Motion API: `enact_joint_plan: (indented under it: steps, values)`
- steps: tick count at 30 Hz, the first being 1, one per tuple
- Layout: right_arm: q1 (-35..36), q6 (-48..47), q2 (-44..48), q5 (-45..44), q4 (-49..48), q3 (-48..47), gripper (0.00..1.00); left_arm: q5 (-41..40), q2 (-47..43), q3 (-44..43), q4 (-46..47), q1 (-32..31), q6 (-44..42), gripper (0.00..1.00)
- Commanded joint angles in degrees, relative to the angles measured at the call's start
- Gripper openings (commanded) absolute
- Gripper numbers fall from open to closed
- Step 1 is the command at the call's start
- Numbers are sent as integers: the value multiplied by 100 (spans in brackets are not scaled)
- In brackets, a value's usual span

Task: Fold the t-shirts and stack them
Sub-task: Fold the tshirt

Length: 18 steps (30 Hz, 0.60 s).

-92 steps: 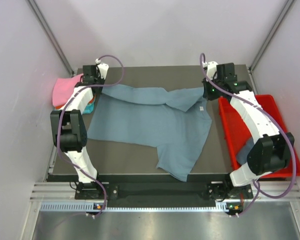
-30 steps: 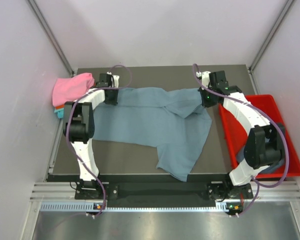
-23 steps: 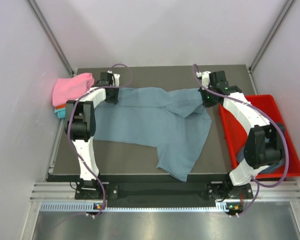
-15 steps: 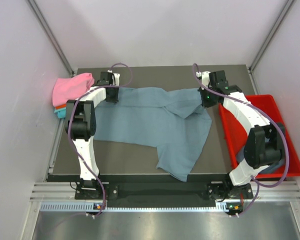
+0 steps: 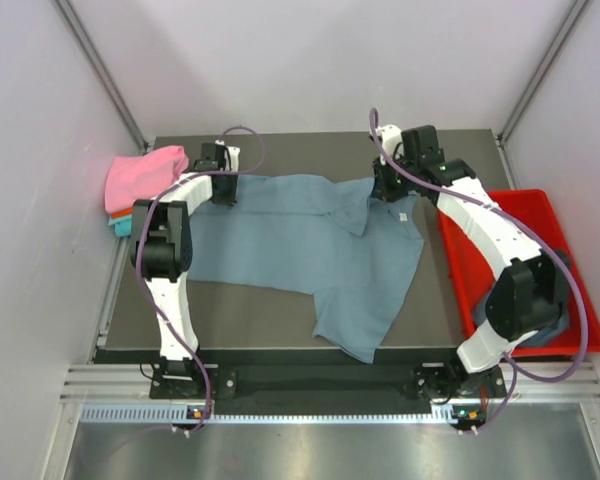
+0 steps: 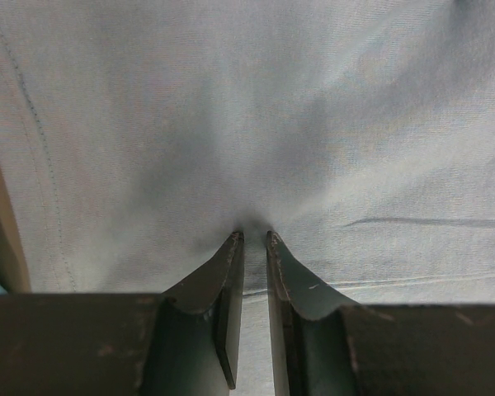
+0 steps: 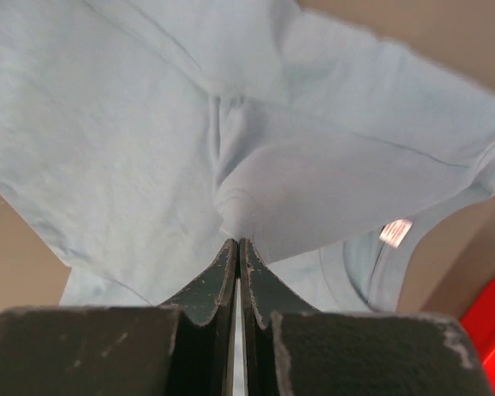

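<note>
Grey walls (image 5: 40, 250) stand around a dark table (image 5: 240, 315), and a big blue-grey t-shirt (image 5: 300, 245) lies spread out on it. The far edge of the shirt runs from one gripper to the other. The left gripper (image 6: 252, 239) is at one far corner of the shirt. Its two fingers are almost together, with no cloth caught between the tips. The right gripper (image 7: 238, 242) is at the other far corner, its fingers squeezed tight on a small bump of the same shirt. Just beside that gripper a bit of the shirt is folded over, and a small white label (image 7: 394, 232) shows. A pink t-shirt (image 5: 142, 175) sits close to the left gripper, on its outer side, with some teal cloth (image 5: 118, 226) peeking out under it. A red tray (image 5: 465, 280) lies on the right gripper's outer side, and the right arm reaches over it.
</note>
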<state>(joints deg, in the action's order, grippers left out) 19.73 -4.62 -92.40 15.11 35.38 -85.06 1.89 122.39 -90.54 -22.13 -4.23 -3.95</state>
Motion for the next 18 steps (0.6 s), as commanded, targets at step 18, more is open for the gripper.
enact_joint_plan:
  steps: [18]
  values:
    - [-1094,-162,-154,-967,-189,1167,16,-303,-110,-86,-107,27,-36,22]
